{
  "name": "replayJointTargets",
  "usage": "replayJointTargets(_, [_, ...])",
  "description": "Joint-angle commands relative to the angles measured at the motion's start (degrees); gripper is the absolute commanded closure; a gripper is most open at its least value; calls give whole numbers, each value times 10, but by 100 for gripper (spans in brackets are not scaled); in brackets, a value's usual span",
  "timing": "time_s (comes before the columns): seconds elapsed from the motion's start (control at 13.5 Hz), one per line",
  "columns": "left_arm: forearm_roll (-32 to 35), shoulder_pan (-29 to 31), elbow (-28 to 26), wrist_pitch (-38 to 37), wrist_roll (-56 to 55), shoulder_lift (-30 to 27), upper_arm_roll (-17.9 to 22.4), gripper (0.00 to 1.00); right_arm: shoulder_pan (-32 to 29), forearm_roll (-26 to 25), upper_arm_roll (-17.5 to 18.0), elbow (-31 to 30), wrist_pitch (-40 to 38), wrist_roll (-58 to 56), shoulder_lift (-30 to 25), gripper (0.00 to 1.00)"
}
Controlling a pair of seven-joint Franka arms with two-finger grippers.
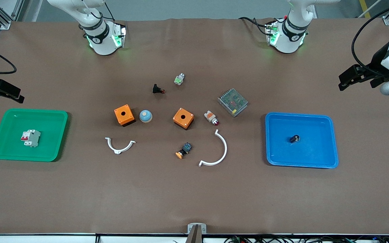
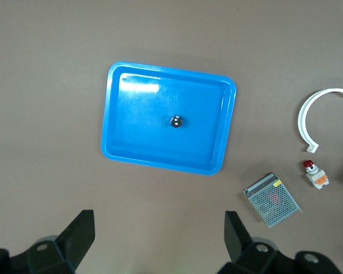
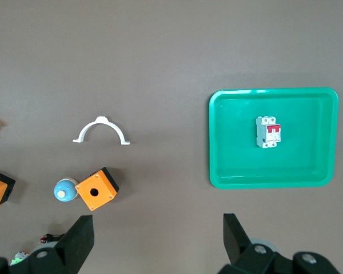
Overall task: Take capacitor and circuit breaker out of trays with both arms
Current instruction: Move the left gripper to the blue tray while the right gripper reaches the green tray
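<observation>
The breaker (image 1: 30, 138), a white-grey block with red levers, lies in the green tray (image 1: 2, 148) at the right arm's end of the table; it also shows in the right wrist view, breaker (image 3: 267, 132) in tray (image 3: 228, 165). The capacitor (image 1: 294, 138), a tiny black cylinder, sits in the blue tray (image 1: 316, 158) at the left arm's end, and the left wrist view has capacitor (image 2: 176, 121) in tray (image 2: 137, 148). My right gripper (image 1: 19, 95) (image 3: 158, 225) hangs open and empty above the table beside the green tray. My left gripper (image 1: 341, 81) (image 2: 158, 222) hangs open and empty beside the blue tray.
Between the trays lie two orange boxes (image 1: 124, 115) (image 1: 183, 118), a blue dome button (image 1: 145, 116), two white curved clamps (image 1: 119, 146) (image 1: 216, 152), a metal mesh power supply (image 1: 232, 102), a white-orange switch (image 1: 211, 117), an orange-capped button (image 1: 183, 151) and small parts (image 1: 158, 89) (image 1: 179, 79).
</observation>
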Motion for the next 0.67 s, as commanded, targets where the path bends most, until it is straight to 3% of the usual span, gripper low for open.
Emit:
replayJointTargets(0.0, [6, 12, 4, 0, 12, -3, -1, 0, 2, 8, -1, 15, -4, 8, 6, 0])
replayJointTargets(0.22, [3, 20, 5, 3, 13, 2, 0, 0, 2, 8, -2, 15, -2, 8, 6, 0])
replayJointTargets(0.59, [7, 47, -2, 44, 64, 54, -1, 0, 3, 8, -2, 15, -2, 8, 9, 0])
